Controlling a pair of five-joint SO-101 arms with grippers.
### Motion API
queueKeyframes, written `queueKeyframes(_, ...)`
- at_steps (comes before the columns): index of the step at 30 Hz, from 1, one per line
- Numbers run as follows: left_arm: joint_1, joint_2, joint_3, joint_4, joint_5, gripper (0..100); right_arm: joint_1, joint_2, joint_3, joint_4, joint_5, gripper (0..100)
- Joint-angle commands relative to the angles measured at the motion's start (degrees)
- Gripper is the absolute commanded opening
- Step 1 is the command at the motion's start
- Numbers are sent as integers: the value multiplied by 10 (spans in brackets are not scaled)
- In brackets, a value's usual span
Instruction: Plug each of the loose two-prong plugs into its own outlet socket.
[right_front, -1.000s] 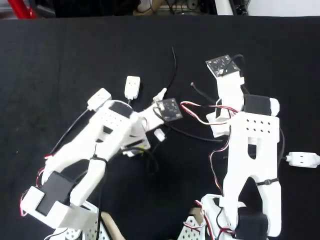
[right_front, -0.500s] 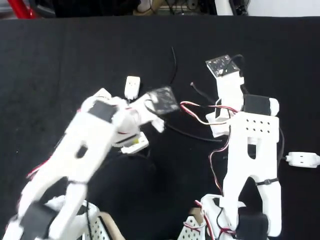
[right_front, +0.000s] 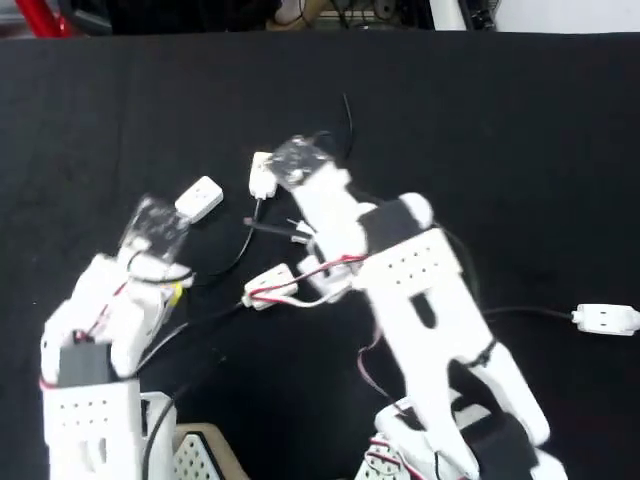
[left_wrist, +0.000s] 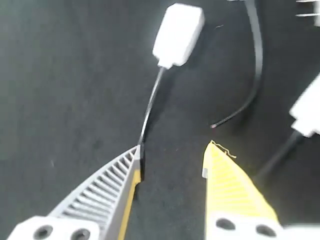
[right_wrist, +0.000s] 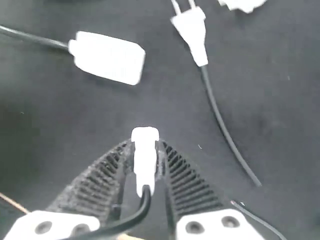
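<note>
My right gripper (right_wrist: 145, 147) is shut on a small white plug (right_wrist: 145, 162) whose black cable trails back between the fingers. Beyond it lie a white outlet socket (right_wrist: 107, 57) and a loose two-prong plug (right_wrist: 192, 27), prongs pointing away. In the high view the right gripper (right_front: 288, 165) hovers beside one socket (right_front: 263, 175). My left gripper (left_wrist: 175, 150) is open and holds nothing; another white socket (left_wrist: 177, 35) lies ahead, its cable running past the grey finger (left_wrist: 117, 180). Seen from above, the left gripper (right_front: 155, 228) sits near that socket (right_front: 198, 198).
Another white block (right_front: 270, 288) lies under the right arm among red and black wires. A further socket (right_front: 605, 318) rests at the far right of the black table (right_front: 500, 120). A loose plug (right_front: 300, 232) and thin black cables cross the middle.
The left arm has pulled back from the centre toward the front left. The right arm has swung left across the table to the sockets.
</note>
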Motion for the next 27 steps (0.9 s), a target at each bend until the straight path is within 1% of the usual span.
queueKeyframes(1,-51,-159,101,-18,62,205,-34,73,-88,18,-25,11)
queueKeyframes(4,-67,-253,170,-17,97,205,-41,165,-170,33,-34,11)
queueKeyframes(5,-75,-266,187,-18,101,205,-41,191,-196,40,-34,11)
queueKeyframes(8,-106,-242,200,-21,102,205,-41,235,-245,58,-34,11)
queueKeyframes(11,-149,-240,219,-22,102,205,-43,240,-247,56,-34,11)
queueKeyframes(15,-184,-240,241,-21,101,205,-74,246,-241,52,-36,11)
queueKeyframes(19,-193,-240,259,-22,101,205,-105,291,-245,25,-49,11)
queueKeyframes(23,-192,-240,262,-28,100,205,-90,373,-283,24,-50,11)
queueKeyframes(27,-192,-240,267,-43,100,205,-66,393,-301,25,-50,11)
